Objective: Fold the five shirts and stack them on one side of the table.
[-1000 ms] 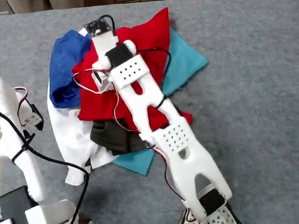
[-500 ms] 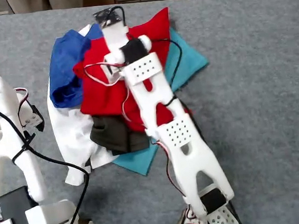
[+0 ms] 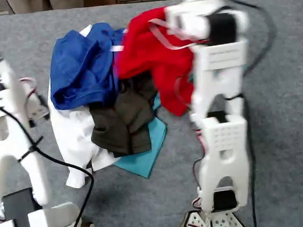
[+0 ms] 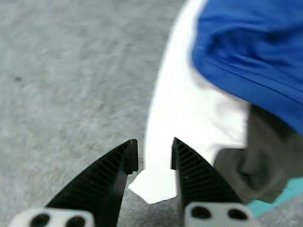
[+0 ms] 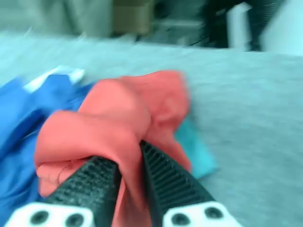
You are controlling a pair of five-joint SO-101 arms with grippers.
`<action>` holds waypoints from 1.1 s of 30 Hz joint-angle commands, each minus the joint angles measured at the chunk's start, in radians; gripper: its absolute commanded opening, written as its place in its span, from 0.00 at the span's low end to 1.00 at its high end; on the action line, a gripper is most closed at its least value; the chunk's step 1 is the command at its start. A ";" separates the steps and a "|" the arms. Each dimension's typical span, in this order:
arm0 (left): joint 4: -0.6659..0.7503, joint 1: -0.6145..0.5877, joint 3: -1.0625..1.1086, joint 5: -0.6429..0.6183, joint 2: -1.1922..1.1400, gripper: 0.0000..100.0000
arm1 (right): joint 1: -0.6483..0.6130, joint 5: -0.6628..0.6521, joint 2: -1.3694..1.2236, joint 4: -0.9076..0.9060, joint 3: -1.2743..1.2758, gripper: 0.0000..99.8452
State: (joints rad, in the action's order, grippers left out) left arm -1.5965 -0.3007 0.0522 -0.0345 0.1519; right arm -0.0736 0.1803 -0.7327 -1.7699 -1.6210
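Observation:
A pile of shirts lies on the grey table. The red shirt (image 3: 151, 54) hangs lifted above the pile, and my right gripper (image 5: 137, 149) is shut on a bunched fold of the red shirt (image 5: 113, 123). Under it lie the blue shirt (image 3: 82, 66), a dark shirt (image 3: 123, 121), the white shirt (image 3: 73, 132) and a teal shirt (image 3: 142, 160). My left gripper (image 4: 152, 155) is open with nothing between its fingers, just over the edge of the white shirt (image 4: 184, 109), next to the blue shirt (image 4: 246, 56).
The right arm (image 3: 218, 58) stands raised over the pile's right side, and the left arm (image 3: 7, 122) sits at the table's left edge. Bare grey table (image 3: 285, 106) stretches to the right of the pile. Clutter shows beyond the far edge.
The right arm rose and swung right, pulling the red shirt up off the pile. The dark shirt and more of the blue one are now uncovered. The left arm shifted slightly.

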 commanded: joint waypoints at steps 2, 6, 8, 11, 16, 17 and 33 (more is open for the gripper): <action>0.032 0.173 -0.046 -0.028 0.030 0.30 | 0.219 -0.009 0.073 -0.017 -0.033 0.00; 0.110 0.278 -0.049 -0.181 0.028 0.43 | 0.323 -0.060 0.051 -0.017 0.008 0.00; 0.175 0.333 -0.044 -0.209 0.007 0.43 | 0.328 -0.132 0.030 -0.017 0.062 0.00; 0.242 0.402 -0.064 -0.236 -0.096 0.43 | 0.314 -0.163 -0.010 -0.015 0.160 0.00; 0.270 0.404 -0.226 -0.258 -0.367 0.43 | 0.263 -0.164 -0.105 -0.012 0.220 0.00; 0.256 0.404 -0.272 -0.256 -0.426 0.43 | 0.245 -0.164 -0.128 -0.012 0.219 0.00; -0.115 0.448 -1.028 -0.176 -1.245 0.24 | 0.131 -0.164 -0.473 -0.011 -0.047 0.00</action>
State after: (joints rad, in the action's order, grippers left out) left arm -1.6410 0.1151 -0.8362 -0.2325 -0.9805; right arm 0.0660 0.0222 -1.2006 -1.7714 -1.6088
